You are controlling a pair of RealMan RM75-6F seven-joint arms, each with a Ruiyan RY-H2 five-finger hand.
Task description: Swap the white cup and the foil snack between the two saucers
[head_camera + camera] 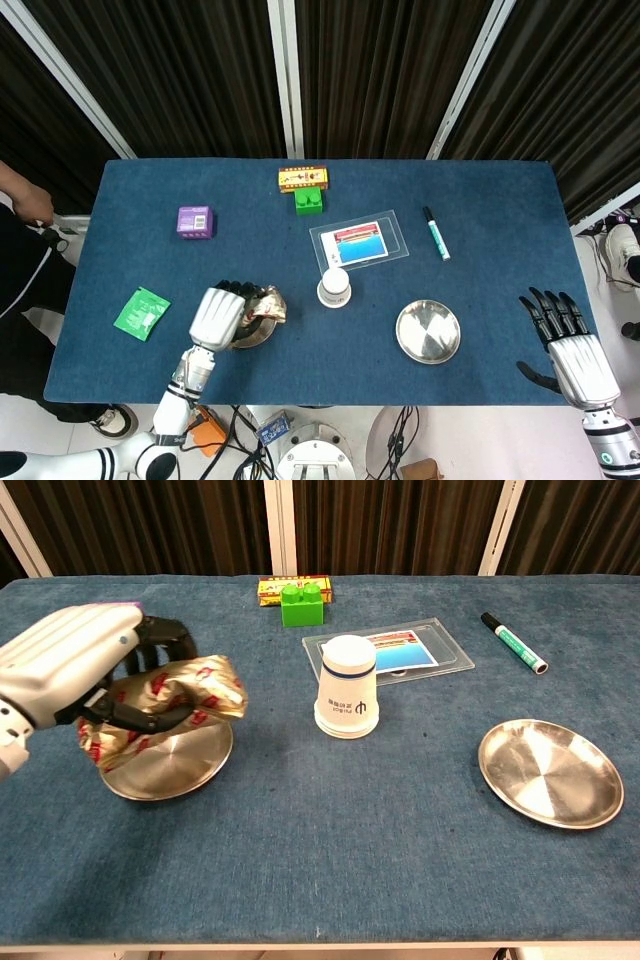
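Foil snack (170, 695) gripped in your left hand (75, 670), lifted just above left saucer (165, 765) near surface's front-left. White cup (347, 685) mid-surface, on no saucer. Right saucer (550, 772) bare. Right hand (570, 345) open, idle. No item placed yet.

Your left hand (75, 670) has a smooth silver metallic shell with glossy black fingers (165, 640), and it grips the foil snack (190, 690), a crinkled, shiny gold wrapper with red labels. Under it sits a polished metal saucer (175, 770); a second saucer (548, 772) right of the white cup (346, 686) shows the same brushed steel sheen. The cup looks like matt paper. Behind the cup lies a clear glossy plastic sleeve (445, 645). The table (330, 850) is covered in blue, felt-like matt cloth. The green brick (301, 606) behind the cup is glossy plastic.
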